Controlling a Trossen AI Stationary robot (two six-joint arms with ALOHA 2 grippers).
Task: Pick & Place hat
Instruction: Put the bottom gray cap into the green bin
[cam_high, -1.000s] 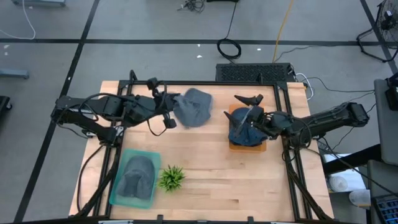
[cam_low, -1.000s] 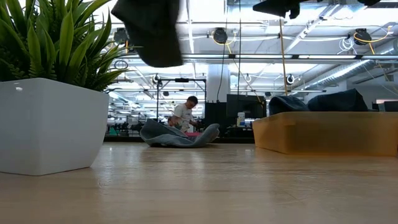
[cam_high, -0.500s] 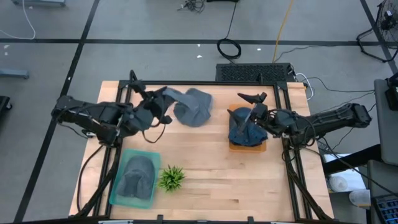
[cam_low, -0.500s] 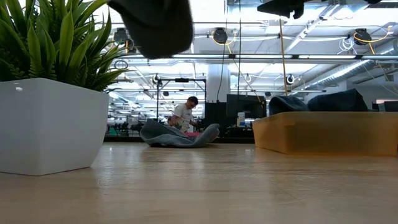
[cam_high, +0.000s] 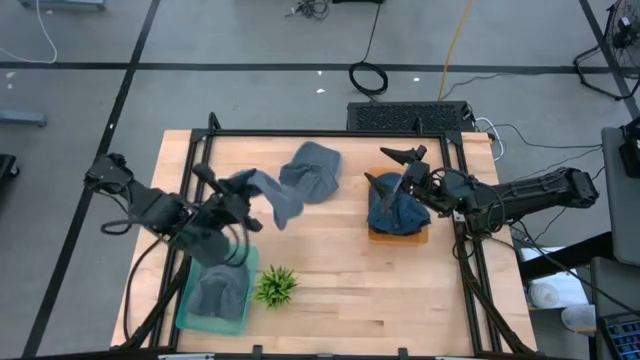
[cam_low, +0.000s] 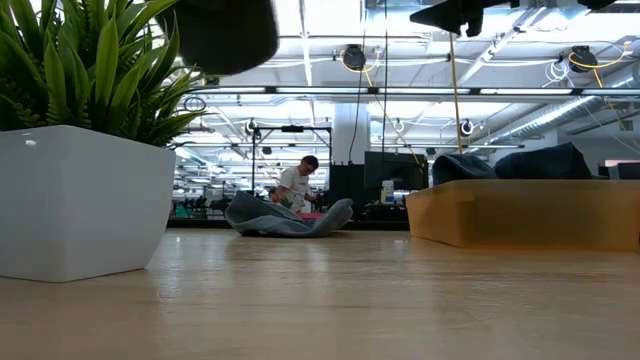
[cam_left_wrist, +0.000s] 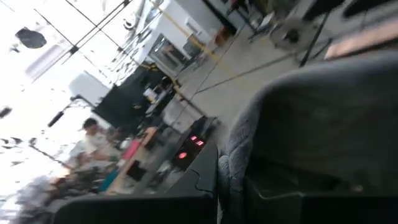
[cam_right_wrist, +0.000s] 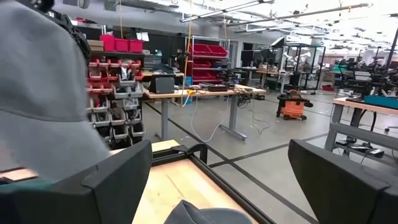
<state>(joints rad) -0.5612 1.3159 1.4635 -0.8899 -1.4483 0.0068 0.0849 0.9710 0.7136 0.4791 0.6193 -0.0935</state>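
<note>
The wooden bench (cam_high: 340, 290) filled the middle of the high view, with a dark arm reaching in from each side. Toward its far edge a loose grey hat (cam_high: 312, 172) lay flat on the wood; in the low view the same hat (cam_low: 285, 216) showed as a low heap far back.

Nearer the left front corner stood a teal bin (cam_high: 242, 258) with a grey hat inside (cam_high: 218, 290). Just beside it sat a small green plant (cam_high: 275, 285), looming large in its white pot (cam_low: 85, 200) in the low view. On the right, an orange box (cam_high: 425, 236) held dark blue hats (cam_high: 398, 212).

The left claw (cam_high: 238, 205) hung above the bench near the bin's far end, clenched on a grey hat (cam_high: 268, 195) that trailed from it, clear of the wood. The right claw (cam_high: 392, 166) hovered over the orange box with its fingers (cam_right_wrist: 118, 177) spread apart, grasping nothing.

Beyond the bench, a person (cam_low: 297, 184) showed in the room.
</note>
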